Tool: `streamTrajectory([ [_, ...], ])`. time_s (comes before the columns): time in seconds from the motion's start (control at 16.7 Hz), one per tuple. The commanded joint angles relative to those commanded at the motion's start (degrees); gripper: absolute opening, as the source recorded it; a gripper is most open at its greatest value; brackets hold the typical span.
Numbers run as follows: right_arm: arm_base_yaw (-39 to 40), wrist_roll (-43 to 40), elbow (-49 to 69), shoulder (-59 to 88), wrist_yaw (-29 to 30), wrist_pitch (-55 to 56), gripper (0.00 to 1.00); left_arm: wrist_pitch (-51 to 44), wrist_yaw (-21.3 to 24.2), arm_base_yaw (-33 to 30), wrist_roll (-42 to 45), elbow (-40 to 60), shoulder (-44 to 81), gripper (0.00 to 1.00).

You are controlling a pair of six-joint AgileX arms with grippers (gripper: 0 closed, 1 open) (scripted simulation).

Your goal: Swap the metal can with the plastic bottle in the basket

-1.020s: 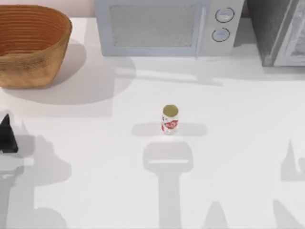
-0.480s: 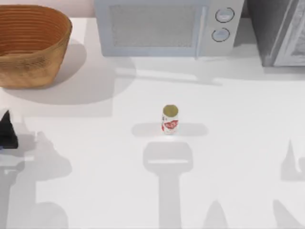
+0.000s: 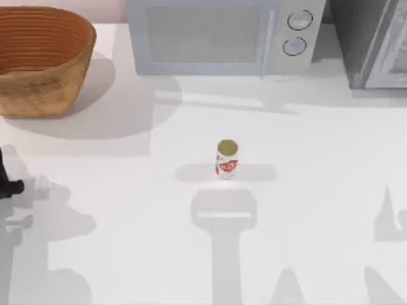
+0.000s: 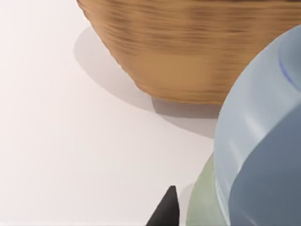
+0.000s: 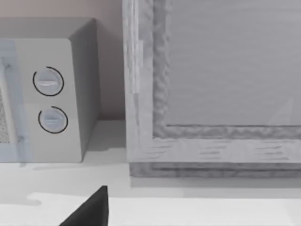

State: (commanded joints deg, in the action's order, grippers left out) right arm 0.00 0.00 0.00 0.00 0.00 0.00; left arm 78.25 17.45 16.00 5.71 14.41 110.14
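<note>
The metal can (image 3: pixel 227 159), white with red marks and a dull gold top, stands upright at the table's middle. The orange-brown woven basket (image 3: pixel 38 89) sits at the back left, and its ribbed inside shows nothing in the top view. My left gripper (image 3: pixel 7 181) is at the left edge of the top view, in front of the basket. Its wrist view shows the clear bluish plastic bottle (image 4: pixel 263 141) pressed close beside a dark fingertip (image 4: pixel 165 209), with the basket's wicker wall (image 4: pixel 197 56) behind. The gripper looks shut on the bottle. My right gripper (image 5: pixel 91 209) is parked at the right.
A grey microwave (image 3: pixel 222 35) with two round dials stands along the back edge. A second grey appliance (image 3: pixel 375 41) stands at the back right. Arm shadows fall on the white table in front of the can.
My left gripper has turned in place at the top view's left edge, so less of it shows. The can and basket have not moved.
</note>
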Motion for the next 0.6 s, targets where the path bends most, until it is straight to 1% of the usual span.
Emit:
streamTrajectory([
  [0.12,0.00,0.00,0.00,0.00,0.00,0.00,1.00,0.00,0.00,0.00,0.00,0.00,0.00,0.02],
  [0.18,0.00,0.00,0.00,0.00,0.00,0.00,1.00,0.00,0.00,0.00,0.00,0.00,0.00,0.00],
  [0.6,0.00,0.00,0.00,0.00,0.00,0.00,1.00,0.00,0.00,0.00,0.00,0.00,0.00,0.00],
])
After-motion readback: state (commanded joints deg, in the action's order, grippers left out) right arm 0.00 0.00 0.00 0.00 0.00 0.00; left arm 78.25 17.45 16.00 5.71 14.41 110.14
